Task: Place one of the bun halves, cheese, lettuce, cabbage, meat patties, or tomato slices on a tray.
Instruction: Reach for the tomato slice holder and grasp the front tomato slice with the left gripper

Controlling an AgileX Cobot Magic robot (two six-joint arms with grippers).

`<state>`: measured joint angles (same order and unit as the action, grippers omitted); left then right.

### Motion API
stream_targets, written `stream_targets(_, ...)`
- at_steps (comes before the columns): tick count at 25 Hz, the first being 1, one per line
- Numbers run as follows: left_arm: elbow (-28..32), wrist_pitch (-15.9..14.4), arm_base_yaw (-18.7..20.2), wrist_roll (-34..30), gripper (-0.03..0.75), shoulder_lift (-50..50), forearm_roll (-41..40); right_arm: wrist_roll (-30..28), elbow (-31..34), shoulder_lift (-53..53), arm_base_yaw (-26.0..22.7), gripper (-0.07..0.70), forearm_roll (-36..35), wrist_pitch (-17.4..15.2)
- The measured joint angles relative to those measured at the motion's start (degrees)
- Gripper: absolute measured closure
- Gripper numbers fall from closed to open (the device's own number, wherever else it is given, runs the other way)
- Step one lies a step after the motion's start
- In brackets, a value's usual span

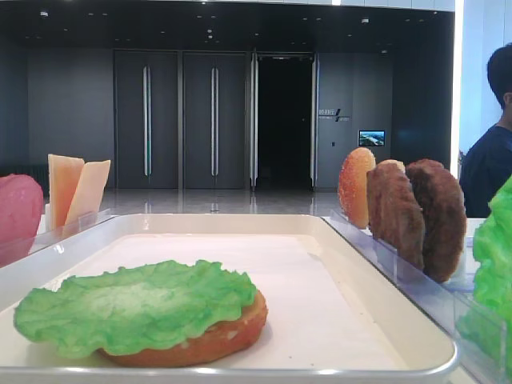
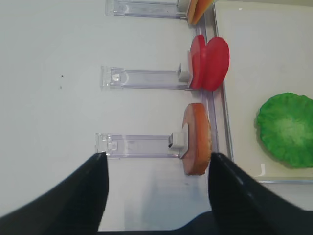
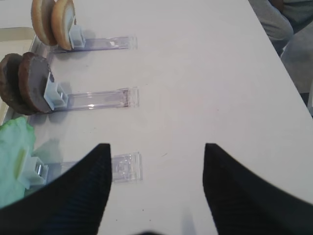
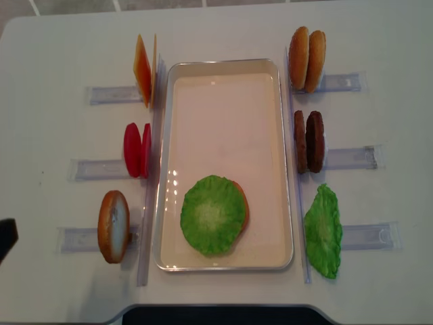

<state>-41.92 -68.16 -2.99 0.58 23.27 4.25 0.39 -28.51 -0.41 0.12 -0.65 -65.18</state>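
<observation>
Currently: both of your grippers stand open and empty over the table, one lettuce leaf on a bun half in the tray.

Nearest you, the left gripper (image 2: 155, 188) has its jaws spread wide with nothing between them, hovering beside a bun half (image 2: 196, 138) standing on edge in its clear rack (image 2: 139, 145). Your right gripper (image 3: 156, 186) is likewise spread and holds nothing, above bare table (image 3: 210, 73) by the rack with the spare green leaf (image 4: 323, 231). In the tray (image 4: 223, 71), the lettuce (image 4: 212, 214) lies flat on a bun half (image 1: 216, 340) at the near end. Further out, tomato slices (image 4: 137, 149) stand left of the tray and meat patties (image 4: 308, 141) right. Farthest, cheese (image 4: 143, 70) stands left, two more bun halves (image 4: 306, 59) right.
</observation>
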Motion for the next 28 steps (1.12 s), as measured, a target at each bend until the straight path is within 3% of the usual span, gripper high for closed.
stream_targets(11,-17.95,-1.42,0.0,1.45,0.228,33.99,-0.3,0.0,0.0,0.0,0.0,0.21,0.03,0.0)
stream_targets(23,-32.28,-2.25,0.0,0.64,0.228,57.05,-1.07,0.0,0.0,0.0,0.0,0.21,0.03,0.0)
stream_targets(28,-35.36,-2.29,0.0,0.95,0.22,62.59,-4.25,0.0,0.0,0.0,0.0,0.21,0.03,0.0)
